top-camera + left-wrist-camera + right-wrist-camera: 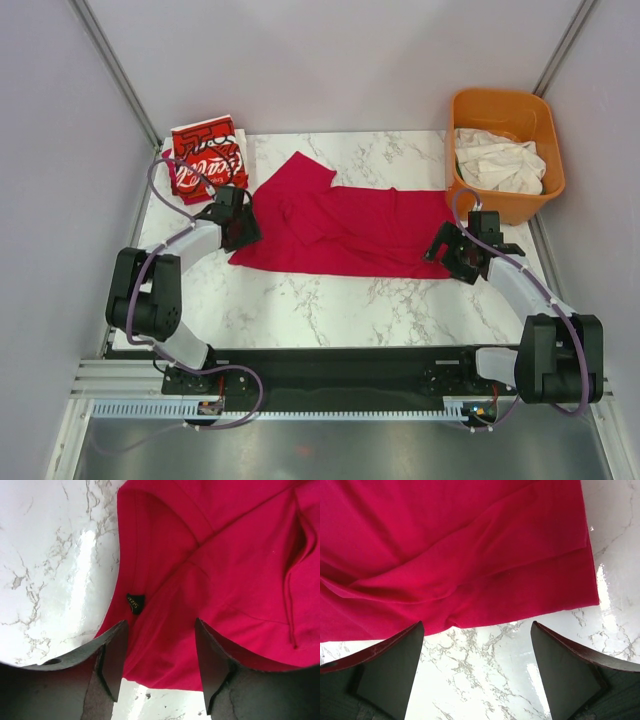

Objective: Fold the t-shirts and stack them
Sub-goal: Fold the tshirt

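Left gripper (160, 635) down at the left edge of the crimson t-shirt (350, 225), jaws parted, one of the fingers (115, 655) to each side of a strip of red cloth, nothing pinched between them. Just ahead of those tips, a small black label (135, 602) on the cloth, with a curved seam running beside it and bare marble off to the left. Right gripper (476, 630) spread wide and holding nothing, low over the table (330, 300) just beside the shirt's near right corner, the hem straight along that edge. Spread sideways across the middle of the marble, mostly flat with a few ridges, one sleeve poking toward the far side. A broad open band of marble between the shirt's near edge and the arm bases; a narrower bare strip along the far edge, right of the sleeve. Folded Coca-Cola t-shirt (208, 158) at the far left corner, near the left gripper but apart from it. Orange tub (500, 208) at the far right corner, near the crimson shirt's right end, off-white t-shirts (498, 160) heaped inside.
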`<move>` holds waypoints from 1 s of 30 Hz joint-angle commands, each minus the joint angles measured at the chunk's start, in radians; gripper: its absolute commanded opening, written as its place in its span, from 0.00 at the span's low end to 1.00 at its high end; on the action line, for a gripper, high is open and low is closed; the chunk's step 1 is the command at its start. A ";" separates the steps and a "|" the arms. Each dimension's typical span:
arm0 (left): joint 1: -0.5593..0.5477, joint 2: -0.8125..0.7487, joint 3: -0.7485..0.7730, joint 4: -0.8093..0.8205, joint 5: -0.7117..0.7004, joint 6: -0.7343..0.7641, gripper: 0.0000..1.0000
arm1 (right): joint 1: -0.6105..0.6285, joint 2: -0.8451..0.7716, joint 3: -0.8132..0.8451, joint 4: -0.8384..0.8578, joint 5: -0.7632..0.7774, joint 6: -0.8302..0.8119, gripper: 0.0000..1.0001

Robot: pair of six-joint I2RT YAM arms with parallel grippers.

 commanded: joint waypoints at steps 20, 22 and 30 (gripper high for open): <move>0.003 -0.195 -0.241 0.042 -0.025 -0.029 0.72 | 0.030 0.006 0.019 0.028 -0.012 -0.030 0.96; 0.001 -0.219 -0.249 0.042 -0.025 -0.029 0.72 | 0.033 0.000 0.015 0.027 -0.011 -0.028 0.96; 0.003 -0.320 -0.241 -0.026 -0.043 -0.052 0.61 | 0.041 0.009 0.021 0.031 -0.008 -0.031 0.96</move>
